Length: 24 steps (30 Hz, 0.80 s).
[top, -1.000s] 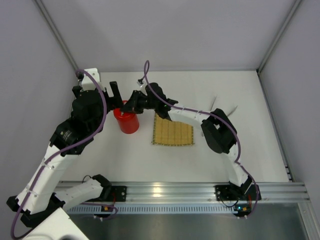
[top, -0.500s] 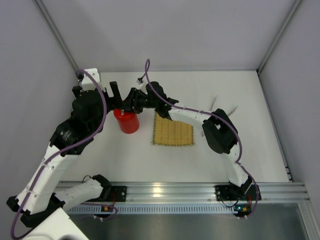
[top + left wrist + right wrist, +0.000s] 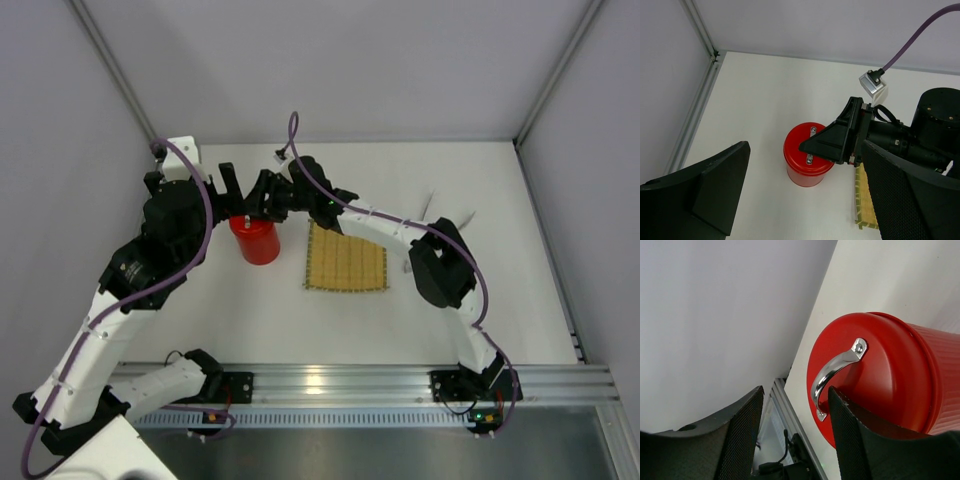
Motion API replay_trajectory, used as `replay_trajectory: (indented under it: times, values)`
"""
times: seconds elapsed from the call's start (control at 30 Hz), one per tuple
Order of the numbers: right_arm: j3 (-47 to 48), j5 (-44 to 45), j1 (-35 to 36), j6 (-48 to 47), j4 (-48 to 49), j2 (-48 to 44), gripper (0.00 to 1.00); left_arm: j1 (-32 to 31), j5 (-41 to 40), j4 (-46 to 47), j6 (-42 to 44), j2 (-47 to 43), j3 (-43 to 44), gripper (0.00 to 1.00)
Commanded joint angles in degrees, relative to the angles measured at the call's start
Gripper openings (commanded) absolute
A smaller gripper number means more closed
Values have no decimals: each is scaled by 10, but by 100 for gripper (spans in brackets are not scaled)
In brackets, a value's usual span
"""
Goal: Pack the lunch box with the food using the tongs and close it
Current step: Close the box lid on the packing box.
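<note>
Honestly, the lunch box [image 3: 258, 240] beside the mat [image 3: 346, 265] looks glossy, stiff and slippery, lid [image 3: 880, 380] on, so the metal handle [image 3: 832, 371] is the spot to grab; the right hand [image 3: 795, 400] straddles it, fingers [image 3: 740, 440] parted, gripping nothing.

Left arm [image 3: 95, 325], right arm [image 3: 375, 228]: white shells, black joint housings. Purple cable [image 3: 205, 215] trails back along each arm. Grey angled plug [image 3: 873, 84] just behind right claw [image 3: 795, 389]. Left claw [image 3: 805, 145], right claw fingers [image 3: 740, 440]: black, broad, inner faces mesh-textured. Black bases [image 3: 205, 372] farthest from claws.
</note>
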Motion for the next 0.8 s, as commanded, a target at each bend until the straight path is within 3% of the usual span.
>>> replay_trajectory:
  times: [0.0,0.77]
  values:
    - [-2,51,-3,-40,-132,3,55,0,-3,1,1,-7,20,97]
    - [-39,80,-7,-56,-148,-52,55,0,5,3,-5,-1,22,97]
